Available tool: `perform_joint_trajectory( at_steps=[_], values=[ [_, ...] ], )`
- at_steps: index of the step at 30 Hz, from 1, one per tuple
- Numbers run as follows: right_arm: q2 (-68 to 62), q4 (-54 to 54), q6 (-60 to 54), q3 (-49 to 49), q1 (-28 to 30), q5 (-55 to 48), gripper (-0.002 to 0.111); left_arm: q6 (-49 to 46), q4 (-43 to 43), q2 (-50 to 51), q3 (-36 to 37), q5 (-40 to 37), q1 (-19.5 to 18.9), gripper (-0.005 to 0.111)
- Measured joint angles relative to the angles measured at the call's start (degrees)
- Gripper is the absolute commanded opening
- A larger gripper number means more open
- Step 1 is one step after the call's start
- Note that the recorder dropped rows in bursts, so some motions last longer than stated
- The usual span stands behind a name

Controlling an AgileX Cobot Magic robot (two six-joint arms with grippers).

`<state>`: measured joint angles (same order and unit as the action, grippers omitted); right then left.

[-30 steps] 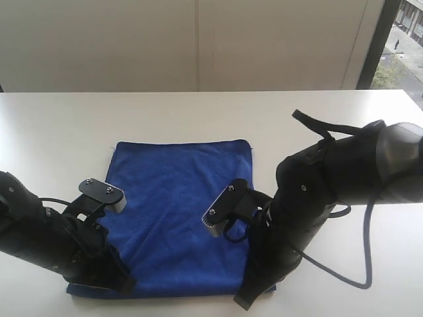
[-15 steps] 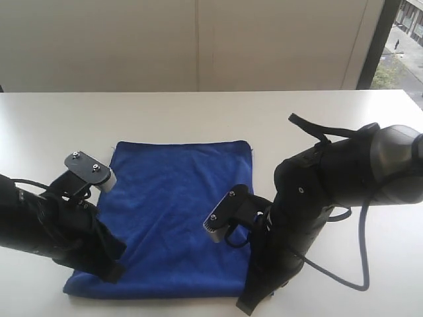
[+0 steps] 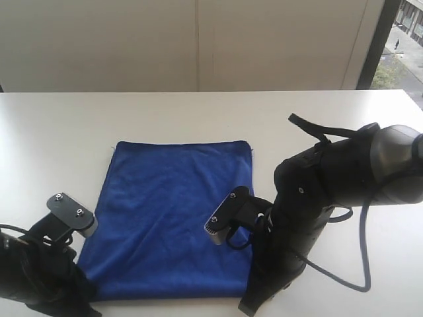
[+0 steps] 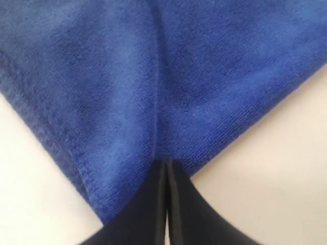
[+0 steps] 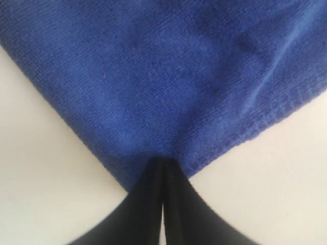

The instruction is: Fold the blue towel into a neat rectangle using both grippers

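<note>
The blue towel [image 3: 173, 210] lies flat on the white table [image 3: 198, 112], far hem straight, no label showing. My left gripper [image 3: 78, 285] is down at the towel's near left corner, its grey plate raised behind it. In the left wrist view the black fingers meet at the left gripper [image 4: 166, 163], shut on the blue towel [image 4: 153, 76], with a crease running away from the tips. My right gripper [image 3: 251, 298] is at the near right corner. Its wrist view shows the right gripper [image 5: 162, 163] shut on the corner of the blue towel [image 5: 168, 76].
A pale wall stands behind the table's far edge and a dark window frame [image 3: 370, 46] rises at the back right. A black cable [image 3: 360, 264] loops off the right arm over bare table. Bare tabletop surrounds the towel on both sides.
The left arm has swung from over the towel out to the left and towards the near edge. The right arm has barely shifted. More of the towel's left side now shows.
</note>
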<state>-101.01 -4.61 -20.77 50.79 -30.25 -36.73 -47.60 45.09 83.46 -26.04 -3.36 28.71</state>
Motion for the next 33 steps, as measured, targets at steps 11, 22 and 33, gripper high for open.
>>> perform_joint_trajectory(
  at_steps=[11, 22, 33],
  values=[
    [0.0, 0.0, 0.0, 0.0, 0.0, 0.11, 0.0, 1.73, -0.11, -0.66, 0.95, -0.81, 0.0, 0.0],
    [-0.23, 3.02, 0.1, 0.0, 0.0, -0.22, 0.0, 2.34, -0.11, -7.35, 0.95, 3.36, 0.0, 0.0],
    [-0.23, 4.61, 0.1, 0.0, 0.0, -1.3, 0.0, 2.34, -0.11, 1.39, 0.84, 4.04, 0.0, 0.0]
  ],
)
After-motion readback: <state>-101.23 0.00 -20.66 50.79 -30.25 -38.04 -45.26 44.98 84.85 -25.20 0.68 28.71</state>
